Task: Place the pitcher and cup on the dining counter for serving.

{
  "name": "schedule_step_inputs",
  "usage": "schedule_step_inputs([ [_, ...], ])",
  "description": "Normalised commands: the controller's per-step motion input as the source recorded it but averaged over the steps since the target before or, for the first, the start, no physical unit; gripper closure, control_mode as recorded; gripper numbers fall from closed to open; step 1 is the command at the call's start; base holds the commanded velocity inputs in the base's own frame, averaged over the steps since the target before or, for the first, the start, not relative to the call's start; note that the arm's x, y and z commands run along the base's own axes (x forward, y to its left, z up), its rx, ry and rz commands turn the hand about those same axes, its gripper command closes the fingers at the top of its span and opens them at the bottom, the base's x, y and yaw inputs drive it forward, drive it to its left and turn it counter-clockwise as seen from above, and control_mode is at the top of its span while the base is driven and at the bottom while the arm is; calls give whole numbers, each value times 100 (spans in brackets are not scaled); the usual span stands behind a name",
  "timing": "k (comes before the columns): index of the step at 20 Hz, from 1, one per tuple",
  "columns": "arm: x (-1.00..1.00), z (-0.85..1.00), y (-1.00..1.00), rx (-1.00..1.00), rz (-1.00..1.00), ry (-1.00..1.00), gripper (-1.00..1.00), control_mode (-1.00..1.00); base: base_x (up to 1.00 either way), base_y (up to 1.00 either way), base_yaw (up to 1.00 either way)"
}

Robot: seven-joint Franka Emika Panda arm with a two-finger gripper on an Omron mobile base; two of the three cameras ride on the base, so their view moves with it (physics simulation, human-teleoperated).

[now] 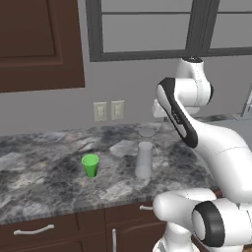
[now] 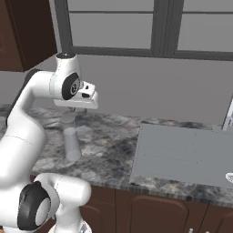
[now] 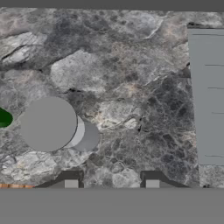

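The pitcher point(image 1: 143, 158), tall and pale grey, stands upright on the marble worktop point(image 1: 44, 172); it also appears in the right base view point(image 2: 71, 142). From above, its round rim point(image 3: 49, 124) lies left of centre in the hand view. The small green cup point(image 1: 90, 165) stands to its left, cut off at the hand view's left edge point(image 3: 3, 118). My gripper point(image 3: 111, 183) hangs above the worktop, just beside and higher than the pitcher, open with nothing between its fingertips. The dining counter is out of view.
A flat grey sink panel point(image 2: 182, 157) is set into the worktop to the right of the pitcher point(image 3: 209, 96). Two wall outlets point(image 1: 109, 110) sit behind the cup. Brown drawers point(image 1: 34, 230) run under the worktop's front edge; a window point(image 2: 150, 27) is above.
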Motion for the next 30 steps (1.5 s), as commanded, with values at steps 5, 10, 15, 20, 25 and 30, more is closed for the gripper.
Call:
schedule_step_inputs([
  [5, -19, -2, 12, 0, 0, -2, -100, -100, 0, 0, 0],
  [10, -25, -29, 3, 3, 13, 0, -100, -100, 0, 0, 0],
  [15, -6, -47, 0, 7, 37, 2, -100, -100, 0, 0, 0],
  [20, 5, -59, 6, 1, 31, 6, -100, -100, 0, 0, 0],
  [25, 31, -40, 13, 0, 15, 2, -100, -100, 0, 0, 0],
  [30, 44, -48, 32, 1, 10, 0, -100, -100, 0, 0, 0],
])
